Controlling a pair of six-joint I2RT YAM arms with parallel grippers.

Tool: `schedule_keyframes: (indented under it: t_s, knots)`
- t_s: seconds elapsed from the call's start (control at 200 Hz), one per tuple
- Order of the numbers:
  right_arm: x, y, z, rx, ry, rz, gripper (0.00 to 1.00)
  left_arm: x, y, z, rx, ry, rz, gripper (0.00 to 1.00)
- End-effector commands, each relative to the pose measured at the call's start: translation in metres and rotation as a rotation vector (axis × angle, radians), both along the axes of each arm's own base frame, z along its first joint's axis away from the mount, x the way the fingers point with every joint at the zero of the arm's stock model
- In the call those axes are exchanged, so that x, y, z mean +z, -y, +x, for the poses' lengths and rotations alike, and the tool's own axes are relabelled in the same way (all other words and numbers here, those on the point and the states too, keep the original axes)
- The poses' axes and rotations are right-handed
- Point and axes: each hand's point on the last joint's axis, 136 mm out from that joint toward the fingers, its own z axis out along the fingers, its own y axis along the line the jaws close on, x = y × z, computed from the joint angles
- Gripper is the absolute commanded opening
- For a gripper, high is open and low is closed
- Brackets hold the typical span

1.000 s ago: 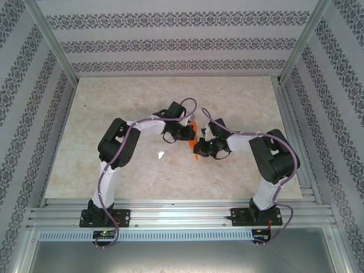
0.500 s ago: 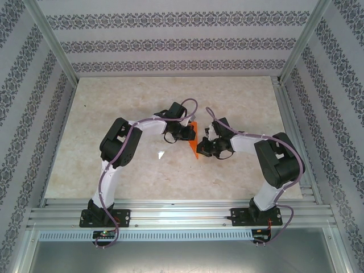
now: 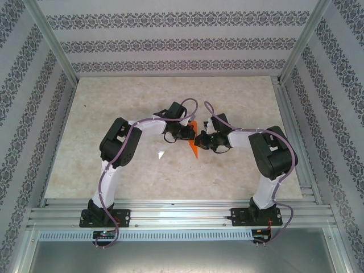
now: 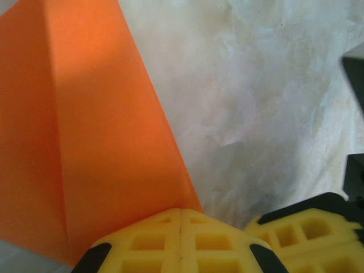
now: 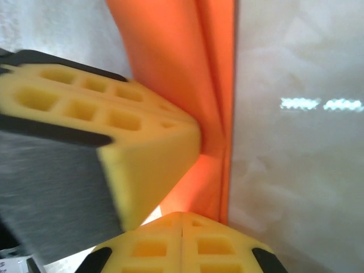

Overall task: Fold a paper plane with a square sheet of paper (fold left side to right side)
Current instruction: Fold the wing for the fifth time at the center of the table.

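Note:
The orange paper (image 3: 192, 149) lies folded at mid-table as a narrow pointed shape, partly hidden under both wrists. My left gripper (image 3: 188, 134) is shut, and in the left wrist view its tip (image 4: 181, 211) touches the edge of the broad creased orange paper (image 4: 102, 142). My right gripper (image 3: 199, 140) is shut too; in the right wrist view its tip (image 5: 182, 215) sits at the base of the layered orange paper (image 5: 187, 68). The left gripper's yellow pads (image 5: 142, 148) press against that paper from the left. I cannot tell whether either pinches a layer.
A small white scrap (image 3: 161, 154) lies on the beige marbled table (image 3: 114, 102) left of the paper. Aluminium rails (image 3: 182, 213) run along the near edge and the right side. Patterned walls enclose the table.
My right gripper has moved forward over the paper. The visible orange has narrowed. The left arm has barely moved.

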Motion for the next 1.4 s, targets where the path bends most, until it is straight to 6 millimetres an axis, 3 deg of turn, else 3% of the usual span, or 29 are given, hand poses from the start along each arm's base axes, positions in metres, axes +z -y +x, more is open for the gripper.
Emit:
schedule_keyframes:
  t_s: [0.0, 0.22, 0.5, 0.595, 0.759, 0.889, 0.984, 1.104, 1.224, 1.394]
  knots:
    - [-0.016, 0.003, -0.007, 0.037, 0.006, -0.065, 0.00, -0.046, -0.023, -0.010, 0.019, -0.035, 0.152, 0.00]
    - [-0.031, 0.013, -0.060, 0.094, -0.085, -0.100, 0.00, -0.047, -0.026, -0.009, 0.022, -0.032, 0.171, 0.00]
    - [-0.032, 0.013, -0.122, 0.159, -0.171, -0.095, 0.01, -0.046, -0.027, -0.006, 0.024, -0.027, 0.183, 0.00]
    - [-0.028, 0.017, -0.133, 0.159, -0.179, -0.093, 0.02, -0.046, -0.027, -0.007, 0.022, -0.028, 0.180, 0.00]
    - [0.000, 0.017, -0.115, 0.133, -0.113, -0.055, 0.02, -0.044, -0.025, -0.006, 0.017, -0.024, 0.174, 0.00]
    - [0.030, 0.015, -0.081, 0.092, -0.014, 0.001, 0.02, -0.042, -0.025, -0.007, 0.014, -0.021, 0.169, 0.00]
    - [0.041, 0.008, -0.057, 0.059, 0.043, 0.045, 0.03, -0.041, -0.024, -0.006, 0.016, -0.022, 0.162, 0.00]
    - [0.035, -0.005, -0.041, 0.071, 0.055, 0.041, 0.02, -0.039, -0.023, -0.007, 0.014, -0.022, 0.158, 0.00]
    - [0.019, -0.018, -0.040, 0.095, 0.040, 0.021, 0.02, -0.036, -0.021, -0.006, 0.012, -0.017, 0.148, 0.00]
    - [-0.015, -0.006, -0.051, 0.086, -0.028, -0.066, 0.02, -0.031, -0.018, -0.004, 0.008, -0.015, 0.130, 0.01]
